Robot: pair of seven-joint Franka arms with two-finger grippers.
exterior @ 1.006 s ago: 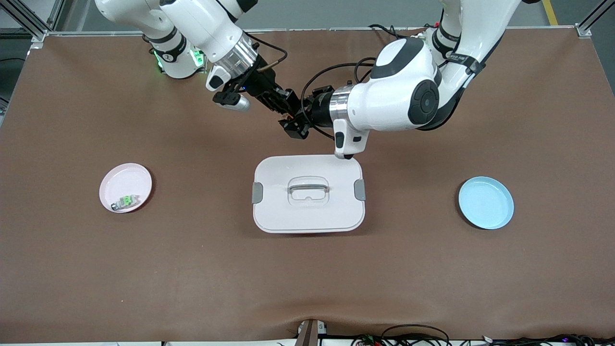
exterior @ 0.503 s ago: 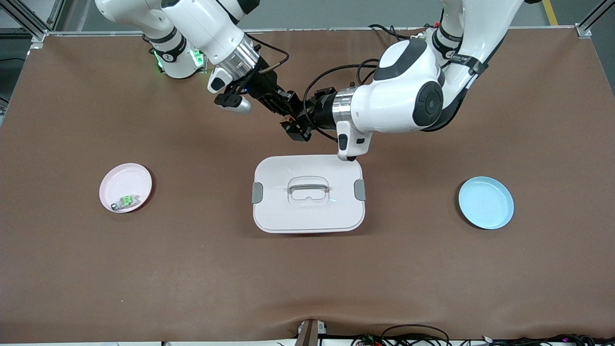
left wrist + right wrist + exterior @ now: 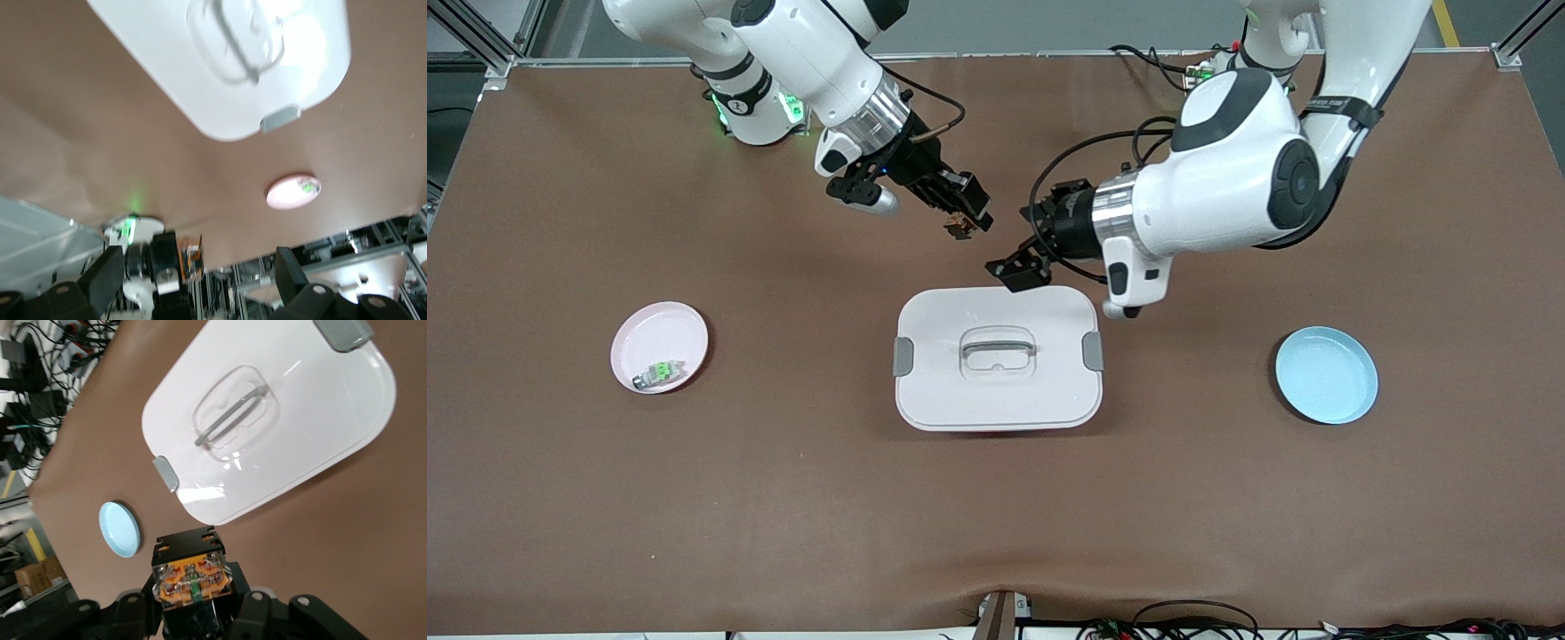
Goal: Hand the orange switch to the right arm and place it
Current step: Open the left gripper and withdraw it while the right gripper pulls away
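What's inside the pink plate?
A pale switch with a green centre lies in the pink plate, near its rim closest to the front camera. Nothing else shows in it. What is beneath the switch itself stays covered.

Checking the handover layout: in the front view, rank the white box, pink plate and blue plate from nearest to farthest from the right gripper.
Right gripper holds the orange switch.
1. White box, mid-table, just below it in the view.
2. Pink plate, toward the right arm's end.
3. Blue plate, toward the left arm's end.
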